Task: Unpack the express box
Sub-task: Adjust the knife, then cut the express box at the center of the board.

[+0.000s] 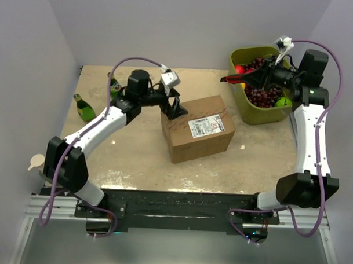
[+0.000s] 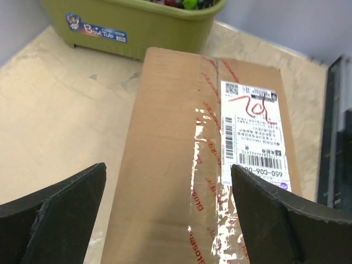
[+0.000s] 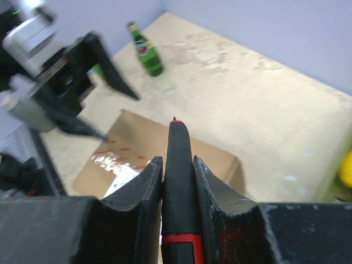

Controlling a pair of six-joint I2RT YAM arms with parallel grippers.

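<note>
The express box [image 1: 198,128] is a brown carton in the middle of the table, sealed with clear tape printed in red [image 2: 212,181]. Its white shipping label [image 1: 203,125] faces up. My left gripper [image 1: 176,109] is open and hovers over the box's left end. In the left wrist view the box [image 2: 181,154] lies between and below its fingers, with the gripper [image 2: 168,181] empty. My right gripper [image 1: 254,78] is over the green tub, shut on a black tool with a red band [image 3: 177,143]. The tool's tip points toward the box [image 3: 132,140].
The olive-green tub [image 1: 252,114] stands at the back right and holds dark grapes [image 1: 262,95] and a green fruit [image 1: 283,102]. Two green bottles [image 1: 84,108] [image 1: 114,84] stand at the back left. Grey walls close in three sides.
</note>
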